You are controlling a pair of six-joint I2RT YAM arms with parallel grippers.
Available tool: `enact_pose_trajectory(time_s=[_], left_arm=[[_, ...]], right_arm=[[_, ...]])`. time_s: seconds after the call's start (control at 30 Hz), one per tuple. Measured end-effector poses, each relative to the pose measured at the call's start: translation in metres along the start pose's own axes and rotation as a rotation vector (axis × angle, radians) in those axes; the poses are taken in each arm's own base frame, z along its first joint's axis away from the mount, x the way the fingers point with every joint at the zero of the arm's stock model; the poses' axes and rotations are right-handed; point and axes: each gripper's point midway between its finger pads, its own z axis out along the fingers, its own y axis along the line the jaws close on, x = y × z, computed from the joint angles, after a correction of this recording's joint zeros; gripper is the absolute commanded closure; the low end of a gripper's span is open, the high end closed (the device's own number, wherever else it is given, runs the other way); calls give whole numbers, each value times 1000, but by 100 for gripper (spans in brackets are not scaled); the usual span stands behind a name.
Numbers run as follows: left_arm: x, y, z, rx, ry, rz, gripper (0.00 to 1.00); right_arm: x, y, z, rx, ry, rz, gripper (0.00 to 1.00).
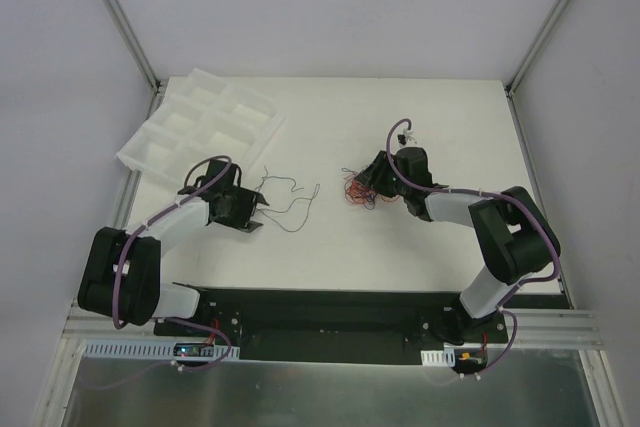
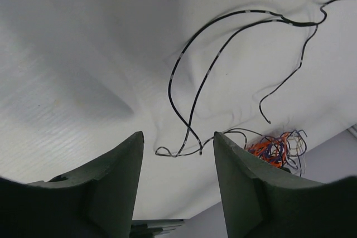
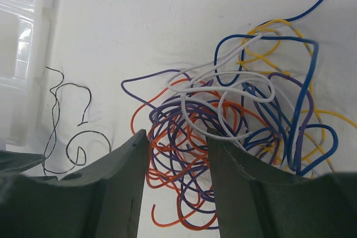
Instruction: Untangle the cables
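Left gripper (image 2: 178, 137): spread, low over table (image 2: 83, 54), astride near end of black wires (image 2: 301, 24).
Right gripper (image 3: 177, 135): spread, astride coloured tangle (image 3: 234, 121).
Layout: wires left, tangle right, well apart.

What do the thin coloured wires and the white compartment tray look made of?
Thin coloured wires: likely plastic-insulated; smooth, slightly glossy sheaths that hold springy loops. White compartment tray: seemingly thin moulded plastic; glossy, faintly translucent walls.

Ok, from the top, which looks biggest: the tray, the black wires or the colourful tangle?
1. Tray.
2. Black wires, thin but spread wide.
3. Colourful tangle, though it is partly hidden.
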Motion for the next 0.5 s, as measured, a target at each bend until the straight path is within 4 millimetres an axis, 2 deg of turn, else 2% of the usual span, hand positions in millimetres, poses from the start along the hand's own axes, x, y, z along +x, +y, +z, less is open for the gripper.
enact_pose_trajectory(time_s=[0.13,0.2,0.23,0.33,0.43,0.5], left_arm=[[-3,3,11,-23,-9,-29,73],[-4,2,14,-25,-11,-35,88],[-5,2,15,-25,-14,-35,98],[-6,1,15,-17,-22,-13,100],[-10,-4,11,1,-46,85,100],[-13,-23,0,53,-62,213,100]], right_arm=[[0,0,0,-1,0,-1,51],[0,0,0,-2,0,-1,50],[0,1,0,-4,1,-1,51],[1,1,0,-8,5,-1,51],[1,2,0,-12,8,-1,50],[2,3,0,-15,11,-1,51]])
